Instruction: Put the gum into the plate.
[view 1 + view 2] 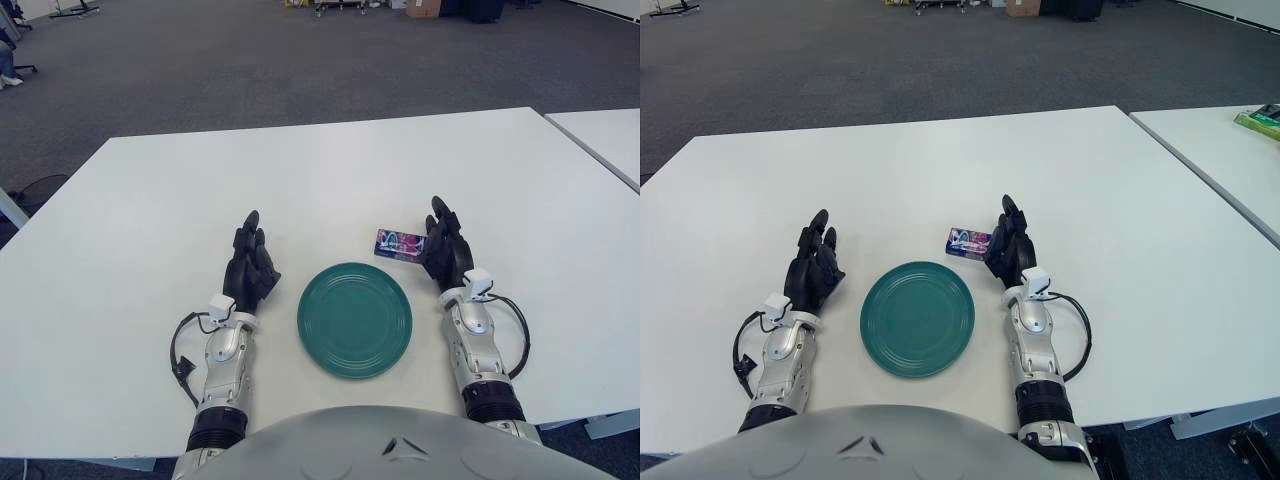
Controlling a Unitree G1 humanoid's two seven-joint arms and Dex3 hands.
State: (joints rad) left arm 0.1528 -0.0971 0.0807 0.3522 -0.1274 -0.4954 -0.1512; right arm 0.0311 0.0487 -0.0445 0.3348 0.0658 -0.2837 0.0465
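A round teal plate (354,320) lies on the white table (300,170) near the front edge, with nothing on it. A small purple and blue gum pack (399,244) lies flat just beyond the plate's right rim. My right hand (444,248) is immediately right of the gum, fingers stretched forward and relaxed, its inner side close against the pack's right end; it holds nothing. My left hand (250,262) shows left of the plate, fingers extended and holding nothing.
A second white table (1230,150) stands to the right across a narrow gap, with a green object (1262,122) at its far edge. Grey carpet lies beyond the table.
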